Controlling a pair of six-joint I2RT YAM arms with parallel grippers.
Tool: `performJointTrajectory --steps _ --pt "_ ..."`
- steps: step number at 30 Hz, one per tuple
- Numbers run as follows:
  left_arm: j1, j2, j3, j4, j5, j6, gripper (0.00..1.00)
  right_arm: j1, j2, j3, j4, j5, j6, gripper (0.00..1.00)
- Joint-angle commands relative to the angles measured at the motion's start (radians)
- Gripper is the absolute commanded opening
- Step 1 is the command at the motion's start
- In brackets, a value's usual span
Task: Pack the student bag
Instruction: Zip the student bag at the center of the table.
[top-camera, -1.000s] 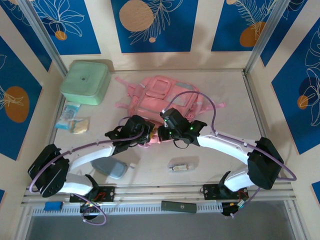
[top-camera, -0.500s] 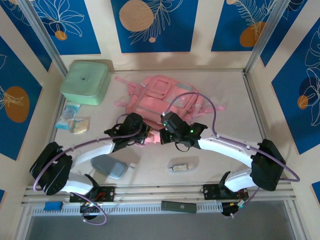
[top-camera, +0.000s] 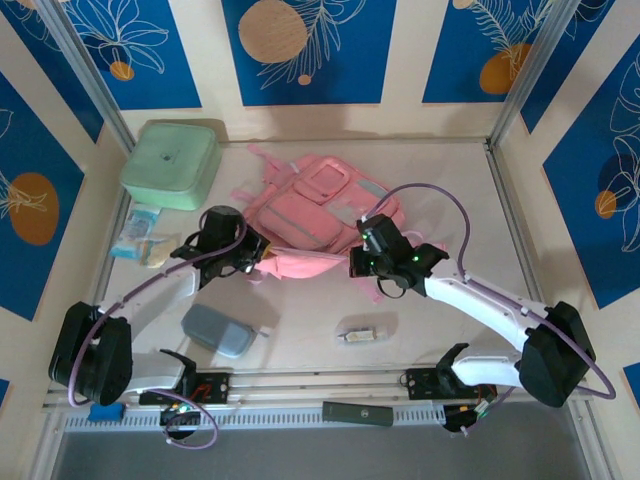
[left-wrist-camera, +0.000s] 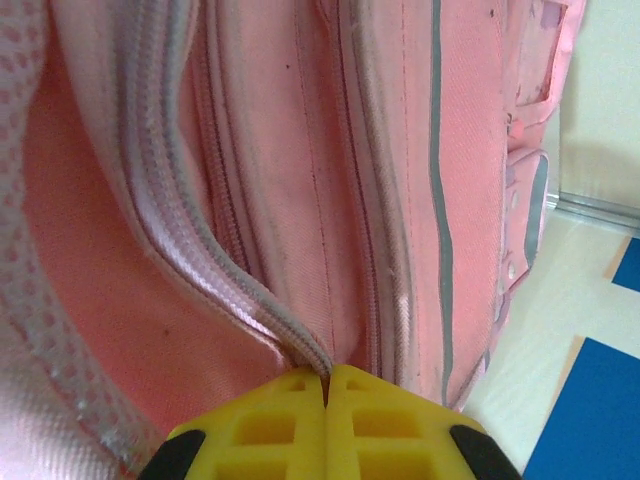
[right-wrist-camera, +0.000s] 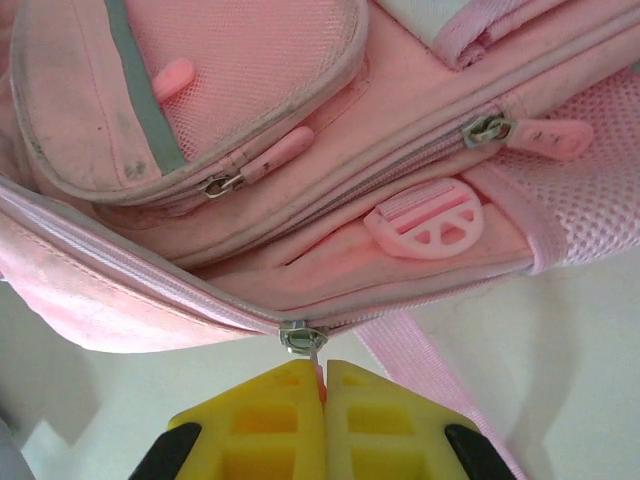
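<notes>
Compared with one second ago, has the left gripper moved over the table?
Yes. The left gripper has moved left, toward the mint-green square box, its jaws shut on the open edge of the large pink fabric backpack.

The pale beige tabletop (top-camera: 440, 320) carries a mint-green square box (top-camera: 171, 163) with rounded corners in its far left corner. A large, soft pink fabric backpack (top-camera: 318, 205) lies mid-table, toward the far edge. By the left edge, just nearer than the box, a pale blue-and-white packet (top-camera: 135, 240) and a yellowish packet (top-camera: 160, 252) lie close together. A flat grey-blue pouch (top-camera: 219, 332) lies toward the near left corner. A small clear wrapped item (top-camera: 359, 332) sits near the middle of the near edge.
</notes>
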Motion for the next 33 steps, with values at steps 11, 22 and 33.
performJointTrajectory --steps 11,22,33 --pt "0.119 -0.064 0.057 -0.188 -0.156 0.208 0.0 -0.137 0.1 0.018 -0.083 0.189 0.014 0.0" --pt "0.042 -0.137 0.11 -0.226 -0.103 0.295 0.24 -0.1 0.013 0.012 -0.062 -0.136 -0.008 0.38" --pt "-0.201 -0.012 0.145 -0.094 -0.136 0.246 0.27 -0.325 0.22 0.189 -0.136 -0.456 0.222 0.48"
